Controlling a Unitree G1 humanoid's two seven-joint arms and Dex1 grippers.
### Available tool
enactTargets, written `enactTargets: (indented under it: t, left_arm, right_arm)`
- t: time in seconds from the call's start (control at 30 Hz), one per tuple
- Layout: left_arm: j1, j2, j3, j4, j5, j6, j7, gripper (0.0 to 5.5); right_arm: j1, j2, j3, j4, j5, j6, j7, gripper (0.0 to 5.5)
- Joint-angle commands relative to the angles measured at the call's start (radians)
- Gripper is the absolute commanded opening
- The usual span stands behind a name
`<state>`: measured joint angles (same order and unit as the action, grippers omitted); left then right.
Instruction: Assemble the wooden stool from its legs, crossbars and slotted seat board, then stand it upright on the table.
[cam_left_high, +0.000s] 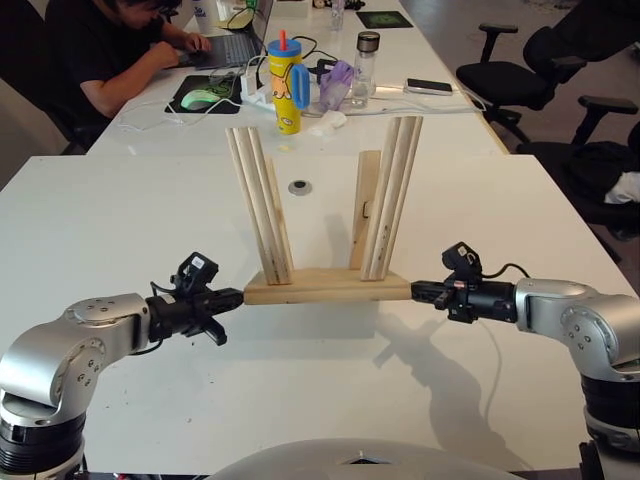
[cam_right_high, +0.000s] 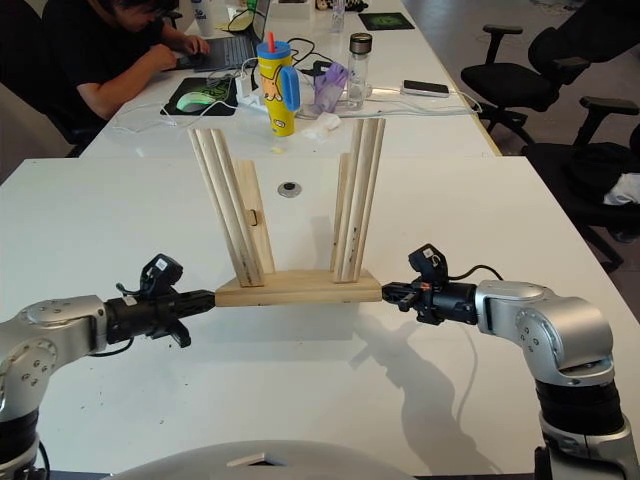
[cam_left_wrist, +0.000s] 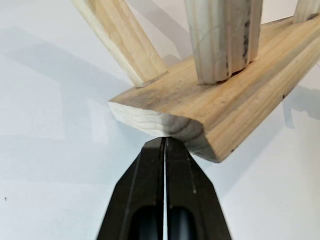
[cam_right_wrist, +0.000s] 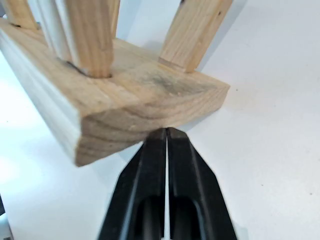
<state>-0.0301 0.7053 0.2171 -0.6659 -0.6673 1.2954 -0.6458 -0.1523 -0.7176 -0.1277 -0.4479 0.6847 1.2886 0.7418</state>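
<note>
Upside down above the white table, the pale wooden stool is held by the ends of its flat seat board, with its wooden legs splaying upward. The left gripper has its black fingers pressed together and its tip against the seat board's left end. The right gripper, fingers likewise closed on nothing, meets the seat board's right end. Both wrist views show the joined tips at the lower edge of the board's end grain. Beyond the seat board, a small round metal grommet sits in the tabletop. Farther beyond the seat board stands a yellow cup with a blue handle.
</note>
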Motion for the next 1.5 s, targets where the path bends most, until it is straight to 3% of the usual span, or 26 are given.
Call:
enactTargets:
  t: [0.03,0.1,0.33,0.47,0.73,0.97,1.13,1.3,1.43,1.5]
  left_arm:
    - [0.021,0.142,-0.174,0.038,0.074,-0.293,-0.212,0.05]
    - [0.061,0.25,-0.235,0.156,0.279,-0.517,-0.238,0.05]
    - [0.114,0.322,-0.235,0.328,0.422,-0.771,-0.301,0.95]
    - [0.139,0.382,-0.206,0.411,0.45,-0.876,-0.385,1.51]
    - [-0.125,0.281,-0.2,0.622,0.422,-1.052,-0.433,2.56]
    - [-0.24,0.224,-0.314,0.783,0.478,-1.23,-0.573,3.45]
    - [-0.338,0.167,-0.347,0.962,0.55,-1.373,-0.569,4.22]
    - [-0.425,0.096,-0.364,1.071,0.562,-1.463,-0.586,5.0]
    - [-0.429,0.067,-0.391,1.089,0.562,-1.497,-0.629,5.03]
    - [-0.424,0.065,-0.399,1.093,0.57,-1.506,-0.638,4.73]
  right_arm:
    - [-0.043,0.018,0.139,-0.09,0.066,-0.193,0.192,0.0]
    - [-0.02,-0.023,0.193,-0.002,-0.097,-0.339,0.174,0.0]
    - [-0.045,-0.001,0.154,0.204,-0.173,-0.479,0.142,0.0]
    - [-0.006,-0.079,0.191,0.297,-0.272,-0.611,0.205,0.56]
    - [-0.005,-0.056,0.206,0.268,-0.253,-0.704,0.318,1.65]
    - [-0.044,-0.009,0.254,0.248,-0.268,-0.725,0.326,2.58]
    - [-0.109,0.044,0.313,0.295,-0.314,-0.769,0.321,3.4]
    - [-0.137,0.079,0.352,0.34,-0.344,-0.82,0.332,3.42]
    - [-0.15,0.096,0.344,0.367,-0.332,-0.845,0.341,2.9]
    - [-0.154,0.103,0.34,0.378,-0.33,-0.858,0.341,2.5]
